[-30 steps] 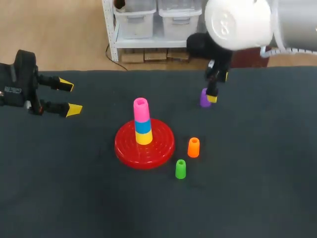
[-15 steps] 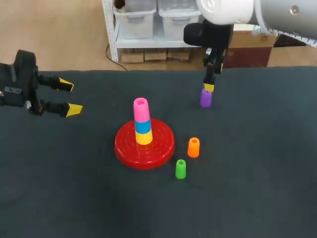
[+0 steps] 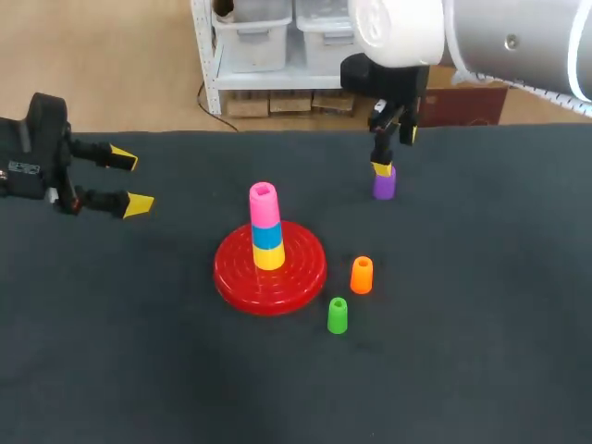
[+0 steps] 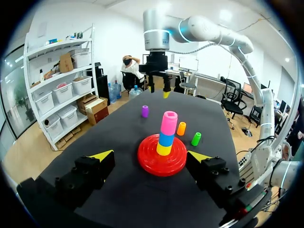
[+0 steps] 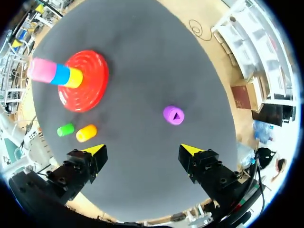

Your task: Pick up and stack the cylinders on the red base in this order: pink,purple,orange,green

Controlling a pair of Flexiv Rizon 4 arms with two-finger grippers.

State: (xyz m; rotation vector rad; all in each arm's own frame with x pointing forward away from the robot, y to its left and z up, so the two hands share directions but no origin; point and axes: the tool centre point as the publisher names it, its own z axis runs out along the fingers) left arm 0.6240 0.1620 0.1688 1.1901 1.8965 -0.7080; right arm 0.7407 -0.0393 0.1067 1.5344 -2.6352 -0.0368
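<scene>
Head view: we see the small purple plastic cylinder (image 3: pixel 384 183) upright on the dark table (image 3: pixel 481 324), well apart from the round red plastic base (image 3: pixel 231 277). Our right hand (image 3: pixel 393 153) hangs above it, released and holding nothing. Our left hand (image 3: pixel 129 182) is also released. Left wrist view: the cylinder stands beyond the base. Right wrist view: its hollow top faces us, ahead of the parted fingers.

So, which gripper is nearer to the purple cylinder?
Right. The right gripper hangs open above the purple cylinder; the left gripper is far away on the other side, beyond the red base.
</scene>
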